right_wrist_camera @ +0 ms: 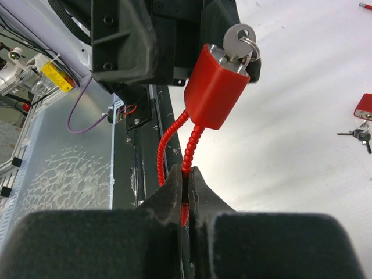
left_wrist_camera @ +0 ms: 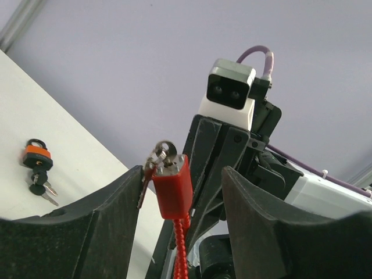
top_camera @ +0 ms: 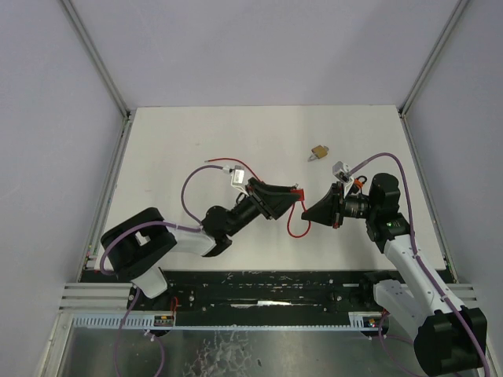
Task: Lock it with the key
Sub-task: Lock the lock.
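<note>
The lock (right_wrist_camera: 216, 87) hangs in the air above the middle of the tabletop (top_camera: 196, 133), a little toward the right edge, held between the two arms. It has a red body with a red ribbed cable (right_wrist_camera: 187, 148) running down from its underside. The key (right_wrist_camera: 238, 39) sits in the top of the body, and a ring through its bow carries a second key.

The right hand (right_wrist_camera: 187, 177) has its fingers pressed together on the cable a short way below the body, with no gap showing between them apart from the cable itself. In the top view the rest of the cable loops down toward the near edge under that hand.

The left hand (left_wrist_camera: 183, 189) is about half open and closing. Its two fingers (left_wrist_camera: 87, 232) stand on either side of the body, which rises between their tips. The right finger is clear of the body. The spare key on the ring hangs against the tip of the left finger, but the pictures do not show whether that finger touches the body. This hand grips nothing.

A small padlock (top_camera: 318, 151) with an orange band and its own keys lies on the tabletop beside the right hand's wrist, right of the middle, well apart from the lock.
</note>
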